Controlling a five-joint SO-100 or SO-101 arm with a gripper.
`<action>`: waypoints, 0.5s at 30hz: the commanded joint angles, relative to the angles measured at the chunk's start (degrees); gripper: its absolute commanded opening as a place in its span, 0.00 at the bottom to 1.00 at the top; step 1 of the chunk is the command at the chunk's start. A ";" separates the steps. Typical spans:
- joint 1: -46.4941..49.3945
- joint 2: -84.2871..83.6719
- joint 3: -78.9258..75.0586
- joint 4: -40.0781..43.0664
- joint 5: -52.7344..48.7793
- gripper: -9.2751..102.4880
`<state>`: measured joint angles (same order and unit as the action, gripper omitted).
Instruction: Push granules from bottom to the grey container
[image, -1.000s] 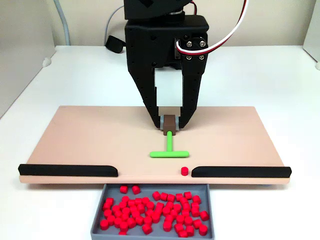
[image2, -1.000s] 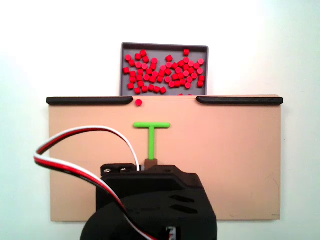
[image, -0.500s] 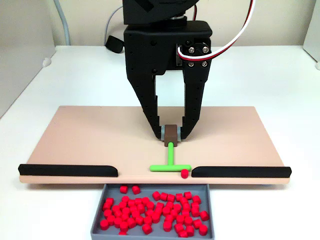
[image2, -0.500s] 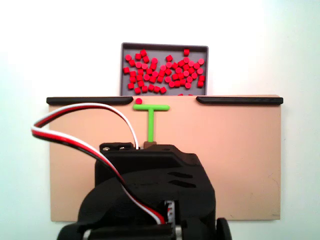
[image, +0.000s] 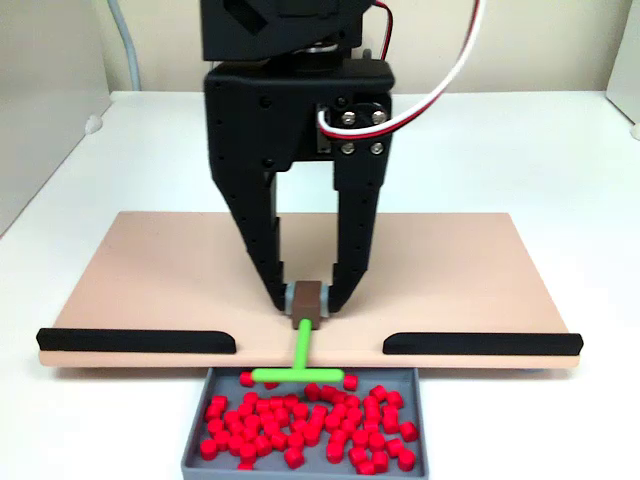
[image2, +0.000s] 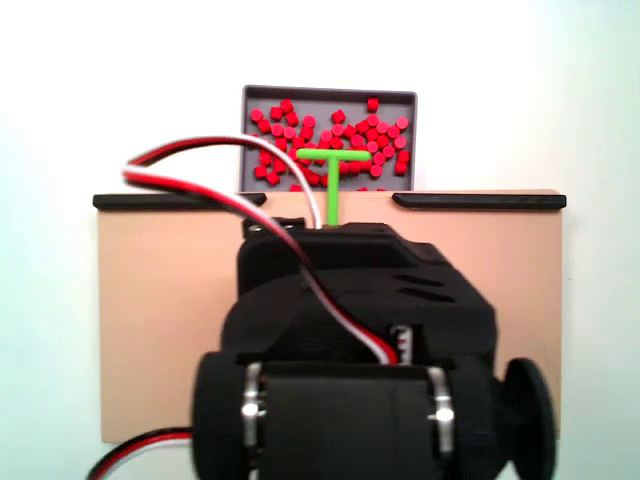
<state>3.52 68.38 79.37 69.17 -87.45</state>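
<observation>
Where the front fixed view begins, nearest you, sits the shallow grey plastic rectangular container (image: 195, 452), its floor heaped with small bright red plastic granules (image: 310, 425); in the other fixed view the same tray (image2: 250, 95) lies at the far edge.

Item: green plastic T-shaped pusher (image: 296, 374). Its crossbar hangs past the board's edge, over the tray and just above the pellets; its stem runs back to a brown block handle (image: 307, 300).

Item: black two-finger gripper (image: 308, 302). You have it clamped on that brown handle, both fingers pressed to its sides.

Item: flat tan rectangular board (image: 150, 280), with two black strips (image: 135, 341) along its near edge and a gap between them. No stray pellet is visible on it, so the sweep looks finished.

Hazards, as judged:
- Dropping the crossbar lower would plough the heap and could flick pellets over the low walls.
- Pulling back with the bar low may catch the board's edge, or drag pellets out.
- Lift first, then withdraw through the gap.
</observation>
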 joint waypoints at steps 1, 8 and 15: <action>1.32 0.97 -5.01 2.64 -1.93 0.08; 1.41 9.49 -5.36 11.16 -3.25 0.08; 0.26 21.88 2.46 17.58 -2.20 0.08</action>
<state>4.31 82.53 78.40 86.04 -90.26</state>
